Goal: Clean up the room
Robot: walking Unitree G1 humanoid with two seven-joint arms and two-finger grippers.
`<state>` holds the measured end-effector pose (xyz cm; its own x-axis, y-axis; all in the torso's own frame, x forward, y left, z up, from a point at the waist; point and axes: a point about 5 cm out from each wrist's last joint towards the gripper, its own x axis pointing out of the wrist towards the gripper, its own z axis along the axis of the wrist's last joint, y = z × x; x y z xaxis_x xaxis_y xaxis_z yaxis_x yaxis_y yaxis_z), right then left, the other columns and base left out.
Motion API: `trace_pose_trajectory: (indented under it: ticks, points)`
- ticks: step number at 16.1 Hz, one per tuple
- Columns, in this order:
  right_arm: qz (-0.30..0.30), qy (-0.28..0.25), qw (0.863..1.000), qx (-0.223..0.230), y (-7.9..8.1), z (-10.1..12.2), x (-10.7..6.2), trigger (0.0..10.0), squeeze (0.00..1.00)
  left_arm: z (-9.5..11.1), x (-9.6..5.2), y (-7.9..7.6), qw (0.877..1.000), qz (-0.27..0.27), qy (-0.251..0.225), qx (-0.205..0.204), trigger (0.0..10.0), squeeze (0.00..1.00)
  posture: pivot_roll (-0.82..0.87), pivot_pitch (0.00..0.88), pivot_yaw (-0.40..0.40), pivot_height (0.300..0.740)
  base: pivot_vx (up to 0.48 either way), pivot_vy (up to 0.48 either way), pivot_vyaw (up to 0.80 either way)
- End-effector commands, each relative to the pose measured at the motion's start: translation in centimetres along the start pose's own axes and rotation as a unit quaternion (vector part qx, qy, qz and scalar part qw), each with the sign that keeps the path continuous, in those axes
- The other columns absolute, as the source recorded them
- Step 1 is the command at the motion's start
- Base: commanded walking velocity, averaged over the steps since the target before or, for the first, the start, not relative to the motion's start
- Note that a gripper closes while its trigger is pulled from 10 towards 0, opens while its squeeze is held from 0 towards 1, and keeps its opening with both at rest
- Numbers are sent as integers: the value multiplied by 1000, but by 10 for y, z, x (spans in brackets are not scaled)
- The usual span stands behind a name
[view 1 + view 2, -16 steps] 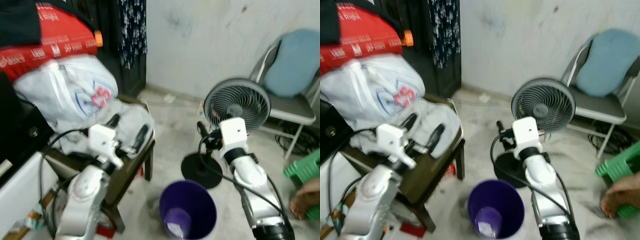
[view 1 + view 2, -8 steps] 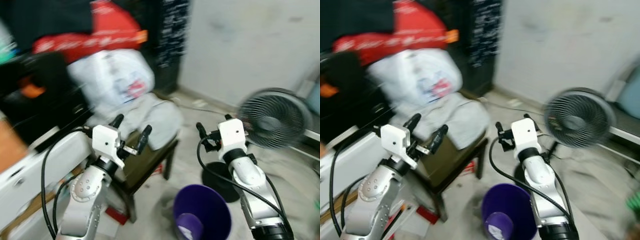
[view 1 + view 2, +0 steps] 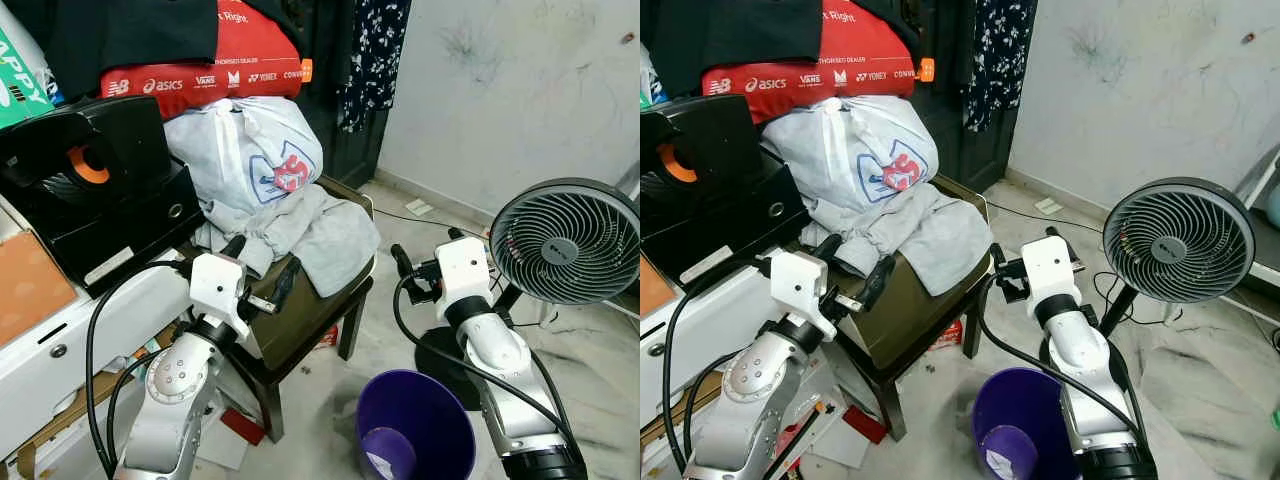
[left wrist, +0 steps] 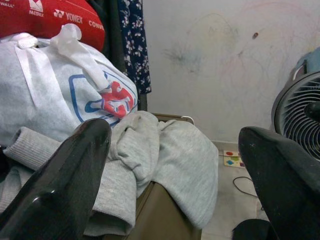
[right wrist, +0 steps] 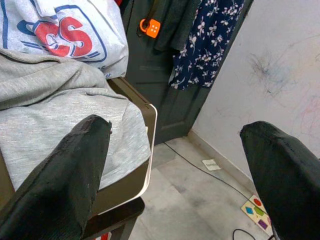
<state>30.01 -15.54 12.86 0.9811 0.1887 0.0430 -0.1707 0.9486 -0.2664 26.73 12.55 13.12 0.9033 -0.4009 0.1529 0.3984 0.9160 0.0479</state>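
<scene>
Grey sweater [image 3: 310, 228] lies heaped on stool [image 3: 320, 300] beside white bag [image 3: 245, 150], untouched. Left gripper [image 3: 262, 266] spread wide just before sweater; right gripper [image 3: 424, 262] wide, empty. Purple bin [image 3: 415, 435] below holds little. Cleanup looks barely begun.

We list a soft matt grey cloth sweater [image 3: 310, 230]; a crinkled white fabric bag [image 3: 240, 150]; a glossy purple plastic bin [image 3: 415, 435]; a smooth brown stool [image 3: 310, 310]; a fan [image 3: 565, 240] with dark plastic grille; a smooth, grey-veined stone floor [image 3: 590, 370].
</scene>
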Motion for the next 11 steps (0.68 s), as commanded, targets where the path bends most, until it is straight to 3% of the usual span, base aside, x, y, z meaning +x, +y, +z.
trace_pose_trajectory:
  ticks: [1,4,11]
  points:
    - [-3,0,1000,4,-2,0,2,10000,0,0,2,0,1000,1,4,-1,10000,0,-44,0,-49,740,0,0,0]
    - [-3,1,1000,5,-3,0,2,10000,0,0,2,0,1000,-1,1,-7,10000,0,-45,0,-48,740,0,97,0]
    - [-6,2,1000,7,-3,0,2,10000,0,2,3,-1,1000,-6,-1,-9,10000,0,-47,0,-44,740,0,404,0]
